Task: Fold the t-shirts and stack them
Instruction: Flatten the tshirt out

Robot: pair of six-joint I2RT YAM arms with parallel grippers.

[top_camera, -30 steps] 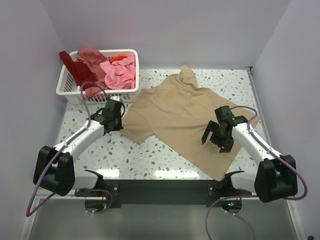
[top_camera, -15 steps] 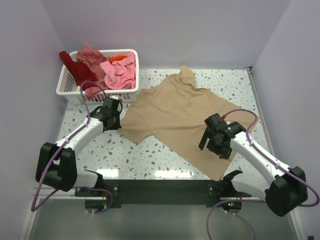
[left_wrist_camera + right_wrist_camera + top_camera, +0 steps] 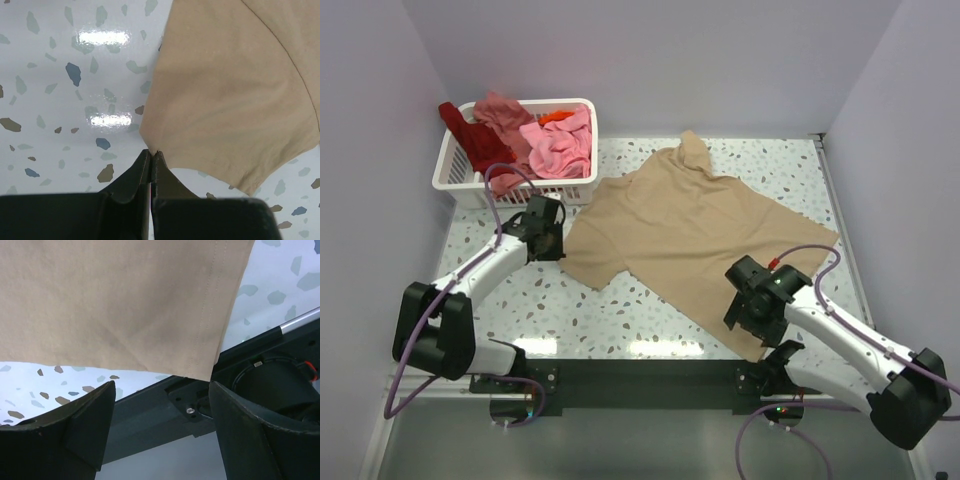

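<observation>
Tan t-shirt (image 3: 695, 235) spread flat, creased, plain

Open tabletop (image 3: 570, 300) front-left of centre: passable. Far-left corner blocked by basket (image 3: 448, 165), heaped with shirts (image 3: 560, 145). Side walls (image 3: 370, 150) close. Dark rail (image 3: 650, 372) along near edge.

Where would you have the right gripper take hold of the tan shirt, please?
Likely its near hem corner, approached from the arms' side. The tan shirt lies flat, but that corner reaches the dark rail, so the open right gripper could probably slide one finger beneath it.
</observation>
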